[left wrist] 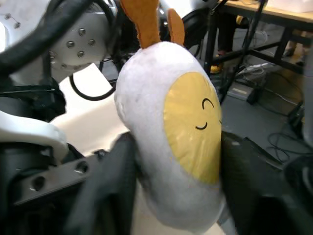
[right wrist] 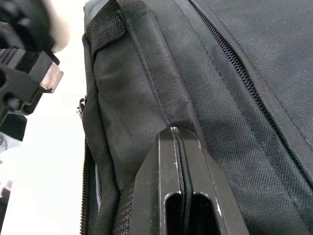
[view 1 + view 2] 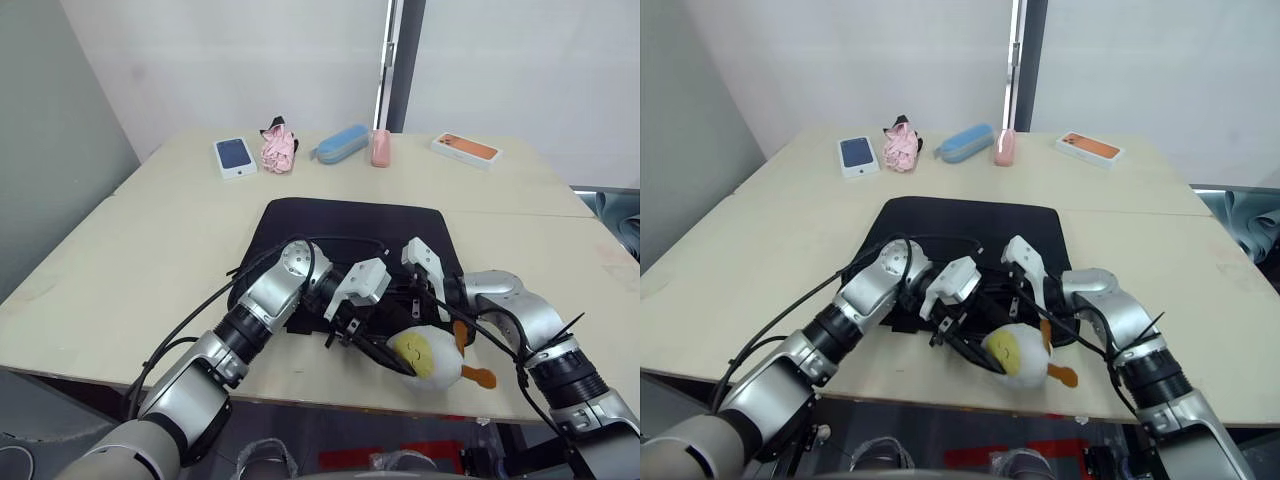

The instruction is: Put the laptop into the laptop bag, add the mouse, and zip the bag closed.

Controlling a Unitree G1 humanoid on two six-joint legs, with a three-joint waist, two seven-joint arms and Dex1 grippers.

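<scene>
Since the laptop bag (image 3: 352,240) on the table (image 3: 120,260) is soft fabric, its near zipper edge is pinched by the right gripper's (image 2: 175,134) pressed-together fingers (left gripper's state cannot be told).

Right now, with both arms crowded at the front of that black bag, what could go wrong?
The plush toy is up off the table near its near edge, flanked by the left end effector fingers; a nudge may knock it down. The right end effector is shut against the laptop bag, so pulling might drag the whole bag rather than work its zipper. The two arms are close together and could bump.
</scene>
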